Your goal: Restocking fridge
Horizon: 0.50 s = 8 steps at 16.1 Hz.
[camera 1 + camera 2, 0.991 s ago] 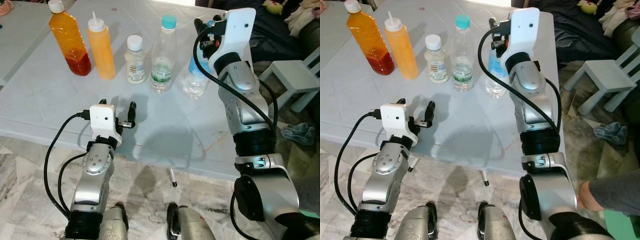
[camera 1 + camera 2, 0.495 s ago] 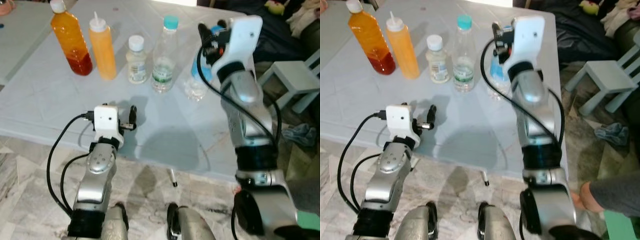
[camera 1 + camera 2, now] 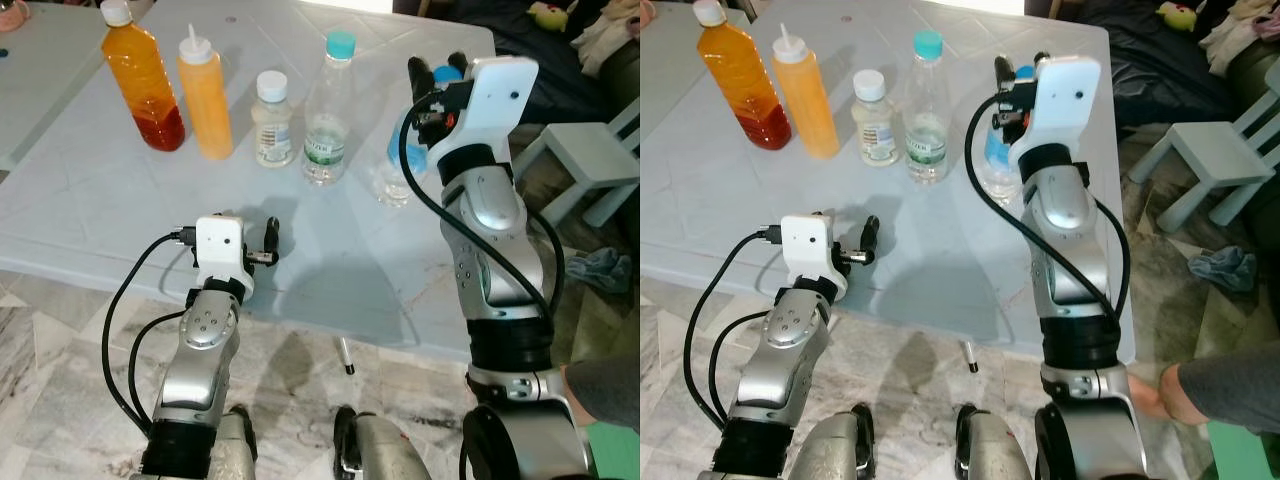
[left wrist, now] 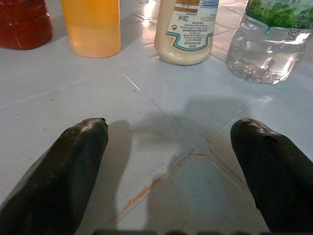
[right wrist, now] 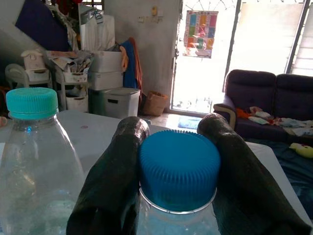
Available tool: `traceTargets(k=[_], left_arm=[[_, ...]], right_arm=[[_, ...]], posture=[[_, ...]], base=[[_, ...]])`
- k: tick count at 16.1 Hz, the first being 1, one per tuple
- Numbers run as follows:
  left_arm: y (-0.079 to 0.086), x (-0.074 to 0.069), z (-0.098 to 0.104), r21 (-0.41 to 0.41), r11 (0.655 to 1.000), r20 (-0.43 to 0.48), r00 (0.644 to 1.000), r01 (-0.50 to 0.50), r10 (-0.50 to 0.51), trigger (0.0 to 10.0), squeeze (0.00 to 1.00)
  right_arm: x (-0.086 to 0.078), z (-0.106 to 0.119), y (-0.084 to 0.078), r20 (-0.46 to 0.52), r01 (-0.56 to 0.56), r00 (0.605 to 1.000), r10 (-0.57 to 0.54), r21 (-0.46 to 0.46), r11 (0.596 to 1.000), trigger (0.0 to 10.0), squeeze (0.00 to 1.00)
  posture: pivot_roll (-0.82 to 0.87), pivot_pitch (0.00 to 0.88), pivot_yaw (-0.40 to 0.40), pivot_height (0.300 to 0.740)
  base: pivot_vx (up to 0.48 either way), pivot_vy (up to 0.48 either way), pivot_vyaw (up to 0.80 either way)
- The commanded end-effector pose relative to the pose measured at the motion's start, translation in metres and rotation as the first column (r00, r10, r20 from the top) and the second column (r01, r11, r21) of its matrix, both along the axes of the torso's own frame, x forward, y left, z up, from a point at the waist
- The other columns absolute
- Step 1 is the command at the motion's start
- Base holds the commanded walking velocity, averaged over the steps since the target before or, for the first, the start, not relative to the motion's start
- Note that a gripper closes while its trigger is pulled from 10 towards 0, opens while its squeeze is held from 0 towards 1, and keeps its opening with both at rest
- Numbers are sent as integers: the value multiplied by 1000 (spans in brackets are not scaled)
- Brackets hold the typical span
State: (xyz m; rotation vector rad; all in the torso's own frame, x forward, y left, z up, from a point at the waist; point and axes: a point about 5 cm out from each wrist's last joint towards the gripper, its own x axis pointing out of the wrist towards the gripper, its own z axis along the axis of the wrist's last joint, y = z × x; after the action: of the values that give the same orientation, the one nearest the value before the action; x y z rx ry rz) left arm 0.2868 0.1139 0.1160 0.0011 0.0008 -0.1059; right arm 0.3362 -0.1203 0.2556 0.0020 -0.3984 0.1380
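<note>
Five bottles stand in a row on the pale table (image 3: 90, 200): an orange-red juice bottle (image 3: 140, 80), a yellow squeeze bottle (image 3: 203, 100), a small white mayonnaise bottle (image 3: 272, 125), a clear water bottle with a teal cap (image 3: 326, 115), and a clear water bottle with a blue cap (image 5: 178, 169). My right gripper (image 3: 440, 72) is raised over the table's right side. Its two fingers press both sides of that blue cap. My left gripper (image 4: 168, 171) hangs low over the table's near edge, open and holding nothing, pointing at the mayonnaise bottle (image 4: 188, 32).
A white stool (image 3: 590, 150) stands right of the table, with a dark sofa (image 3: 560, 60) behind it. A grey cloth (image 3: 598, 268) lies on the floor. A person's hand (image 3: 1155, 395) and grey sleeve (image 3: 1230, 385) are beside my right arm.
My right arm has swung right and toward me, and its fingers now sit around the blue cap. My left arm has edged slightly right along the table's front.
</note>
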Motion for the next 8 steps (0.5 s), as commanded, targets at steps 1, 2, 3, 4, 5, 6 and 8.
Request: traceTargets(k=[1, 2, 3, 4, 5, 6, 8], left_arm=[[-1, -1, -5, 4, 1000, -23, 1000, -1, 1, 10000, 0], [-1, -1, -5, 4, 1000, -23, 1000, -2, 2, 10000, 0], [-1, -2, -6, 3, 1000, -26, 1000, -1, 1, 10000, 0], [-1, -2, -6, 4, 1000, -26, 1000, -1, 1, 10000, 0], [-2, -2, -7, 3, 1000, -27, 1000, 2, -2, 10000, 0], [-3, -1, -7, 4, 1000, -27, 1000, 4, -4, 10000, 0], [-3, 0, -7, 5, 1000, -25, 1000, 5, -5, 10000, 0]], right_arm=[[-1, -20, 0, -95, -13, 995, 13, 4, 1000, 10000, 0], [-2, -21, 0, -93, -17, 995, 18, 8, 1000, 10000, 0], [-3, -20, 1, -88, -32, 996, 34, 20, 999, 10000, 0], [-4, -20, 2, -83, -43, 996, 45, 26, 999, 10000, 0], [-6, -19, 3, -73, -53, 996, 55, 24, 998, 10000, 0], [-6, -17, 4, -64, -60, 996, 62, 27, 998, 10000, 0], [-7, -12, 8, -37, -78, 996, 79, 21, 997, 10000, 0]], posture=[[20, 148, -45, 740], [18, 147, -46, 740], [17, 146, -46, 740], [15, 144, -46, 740], [14, 141, -46, 740], [13, 139, -47, 740], [12, 138, -49, 740]], base=[[-259, 0, 0], [-255, 0, 0], [-255, 0, 0], [-270, 0, 0], [-270, 0, 0], [-270, 0, 0], [-270, 0, 0]])
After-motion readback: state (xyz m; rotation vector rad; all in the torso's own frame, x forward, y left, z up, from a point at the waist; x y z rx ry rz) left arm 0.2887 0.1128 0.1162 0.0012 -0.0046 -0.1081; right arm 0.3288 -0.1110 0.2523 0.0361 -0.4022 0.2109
